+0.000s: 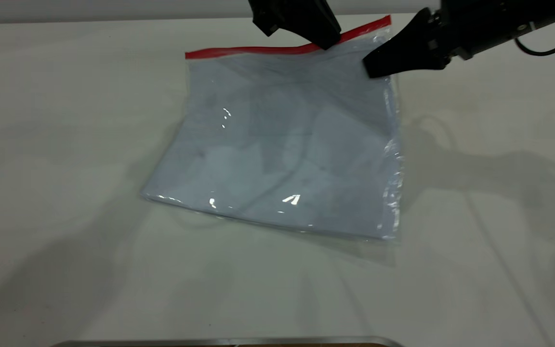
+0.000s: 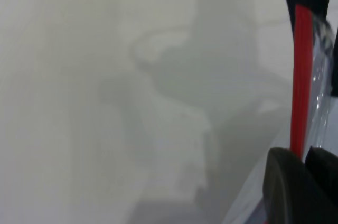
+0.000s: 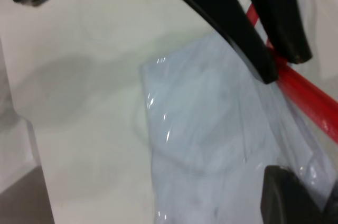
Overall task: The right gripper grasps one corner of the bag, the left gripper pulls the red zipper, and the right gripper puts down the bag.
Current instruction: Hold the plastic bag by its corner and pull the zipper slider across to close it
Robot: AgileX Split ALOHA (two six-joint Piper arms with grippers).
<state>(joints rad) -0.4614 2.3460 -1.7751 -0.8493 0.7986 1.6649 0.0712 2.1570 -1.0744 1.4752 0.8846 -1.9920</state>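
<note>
The bag (image 1: 282, 149), a clear pouch with pale sheets inside, has its near edge on the table and its far edge raised. The red zipper (image 1: 258, 49) runs along that far edge. My left gripper (image 1: 326, 46) comes down from above and is shut on the red strip; in the left wrist view the red zipper (image 2: 301, 76) runs straight into its closed fingers (image 2: 285, 182). The slider tab is hidden. My right gripper (image 1: 373, 67) is shut on the bag's far right corner. In the right wrist view, its finger (image 3: 288, 195) lies on the plastic below the left gripper (image 3: 280, 63).
The white table (image 1: 65, 144) spreads to the left and front of the pouch. A metal edge (image 1: 229, 341) lies along the near side. A black cable (image 1: 542, 48) loops under the right arm. The right wrist view shows a dark table edge (image 3: 21, 192).
</note>
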